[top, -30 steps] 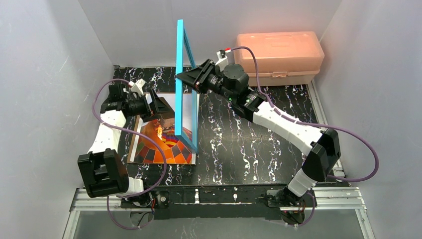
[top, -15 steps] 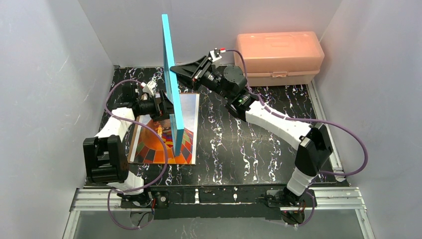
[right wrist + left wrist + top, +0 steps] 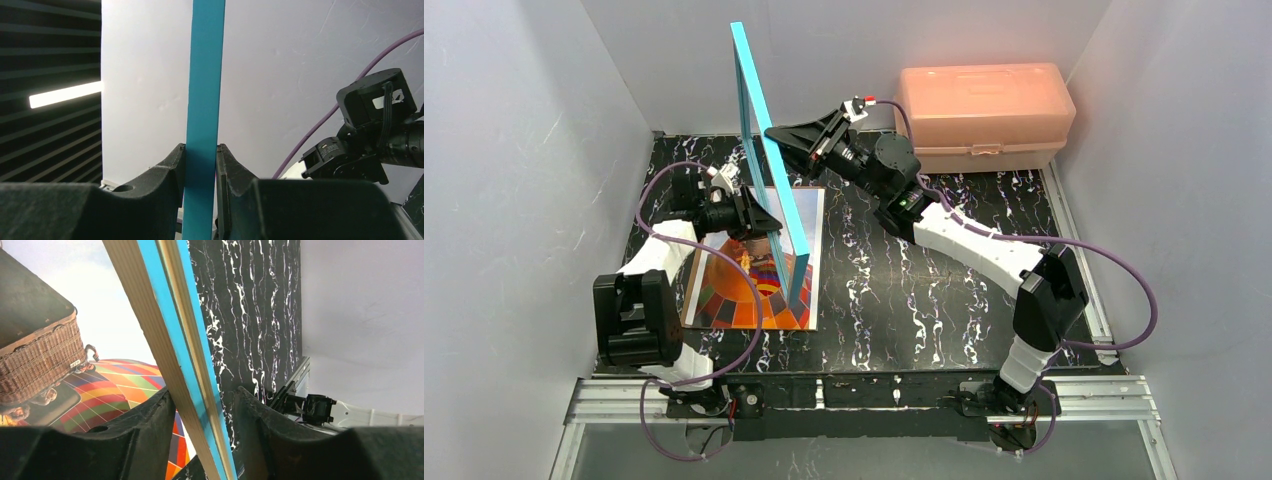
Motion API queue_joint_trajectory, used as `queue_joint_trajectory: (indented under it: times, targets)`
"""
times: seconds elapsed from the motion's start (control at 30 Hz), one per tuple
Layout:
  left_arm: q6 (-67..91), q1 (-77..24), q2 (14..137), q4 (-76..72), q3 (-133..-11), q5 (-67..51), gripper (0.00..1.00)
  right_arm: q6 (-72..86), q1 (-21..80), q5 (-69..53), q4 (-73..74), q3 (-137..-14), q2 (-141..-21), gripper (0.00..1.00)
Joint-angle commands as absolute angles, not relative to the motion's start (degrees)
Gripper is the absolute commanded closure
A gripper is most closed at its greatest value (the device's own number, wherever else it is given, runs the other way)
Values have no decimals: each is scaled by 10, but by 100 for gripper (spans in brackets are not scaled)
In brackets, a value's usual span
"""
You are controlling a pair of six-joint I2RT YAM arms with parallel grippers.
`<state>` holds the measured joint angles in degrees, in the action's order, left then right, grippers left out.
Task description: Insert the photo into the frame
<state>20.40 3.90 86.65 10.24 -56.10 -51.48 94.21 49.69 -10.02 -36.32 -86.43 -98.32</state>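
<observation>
The frame [image 3: 769, 150], blue with a light wood back edge, is held upright in the air over the photo [image 3: 754, 295], a bright balloon print lying flat on the table. My right gripper [image 3: 769, 133] is shut on its upper part; in the right wrist view the blue bar [image 3: 205, 75] sits pinched between both fingers [image 3: 201, 147]. Lower down, my left gripper [image 3: 202, 395] straddles the frame's edge [image 3: 170, 340]. Its left finger [image 3: 150, 415] touches the wood, while a thin strip of table shows before the right finger [image 3: 260, 420]. The photo [image 3: 115, 385] lies behind.
A pink plastic box [image 3: 984, 105] stands at the back right. The black marbled table [image 3: 904, 290] is walled in by grey panels on the left, back and right. The left arm's purple cable loops over the table's left side.
The frame's top has swung left. My left gripper has moved right to the frame's lower part and its jaws have narrowed round it. The right gripper keeps its hold.
</observation>
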Motion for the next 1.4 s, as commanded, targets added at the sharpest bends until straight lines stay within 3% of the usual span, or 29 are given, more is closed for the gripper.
queue_joint_trajectory:
  times: [0.0, 0.07, 0.13, 0.33, 0.43, 0.57, 1.1, 1.37]
  targets:
    - [209, 36, 849, 85, -540, -509, 57, 962, 500, -95, -464, -865, -972, 98]
    - [214, 36, 847, 77, -534, -507, 61, 963, 500, -94, -465, -862, -971, 98]
    - [214, 36, 849, 75, -535, -509, 71, 962, 501, -94, -465, -862, -971, 96]
    - [177, 38, 846, 117, -556, -483, 99, 917, 482, -113, -355, -834, -937, 69]
    - [150, 40, 829, 136, -559, -450, 100, 865, 449, -117, -241, -803, -893, 54]
    - [128, 41, 804, 145, -554, -428, 100, 797, 416, -122, -108, -798, -864, 45]
    - [43, 41, 751, 191, -544, -395, 100, 508, 373, -99, 330, -881, -882, 56]
    - [-16, 39, 773, 249, -546, -437, 100, 452, 369, -57, 365, -835, -856, 89]
